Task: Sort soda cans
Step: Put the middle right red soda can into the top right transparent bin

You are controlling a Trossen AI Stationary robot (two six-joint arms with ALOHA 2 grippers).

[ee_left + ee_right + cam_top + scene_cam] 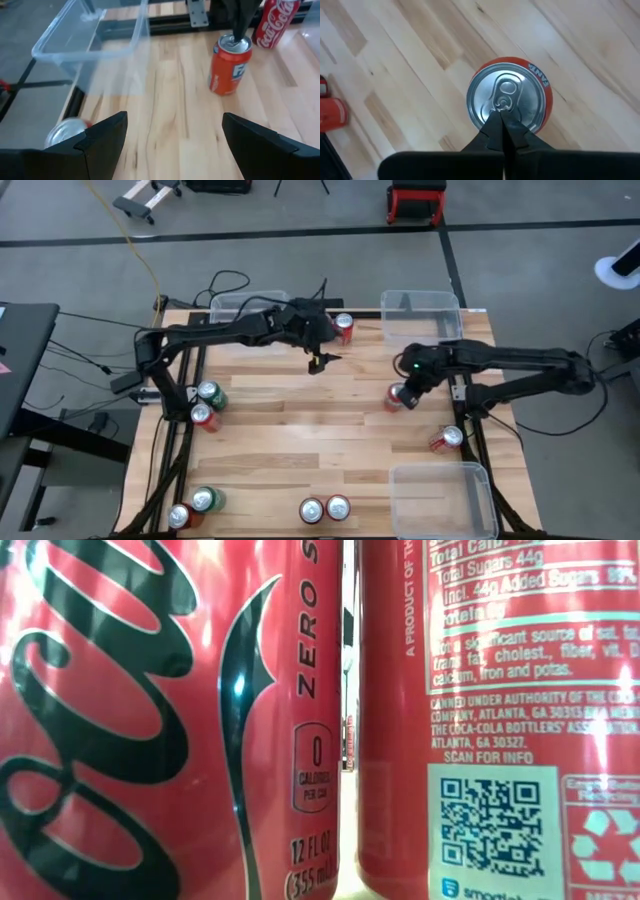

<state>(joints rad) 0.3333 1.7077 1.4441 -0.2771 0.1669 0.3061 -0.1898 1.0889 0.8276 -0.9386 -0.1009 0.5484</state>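
Note:
An orange soda can (397,397) stands upright right of the table's middle. My right gripper (501,114) is directly above it, shut, its tips at the can's silver top. My left gripper (322,361) hangs open over bare wood near the far middle and faces that orange can (229,65). Other cans stand about: a red one (343,328) by the far edge, a green one (210,393) and a red one (203,417) at the left, and several along the near edge. A red can (447,440) stands upright at the right. My right gripper comes from above, pointing down, with its shut fingertips (495,125) on the orange can's silver top (507,97), beside the pull tab. The can stands upright on the table.
Clear plastic bins sit at the far left (245,308), far right (420,315) and near right (440,498). Two red cans (170,720) (500,720) stand right before the low camera and block its view. Bare wood lies between the two arms.

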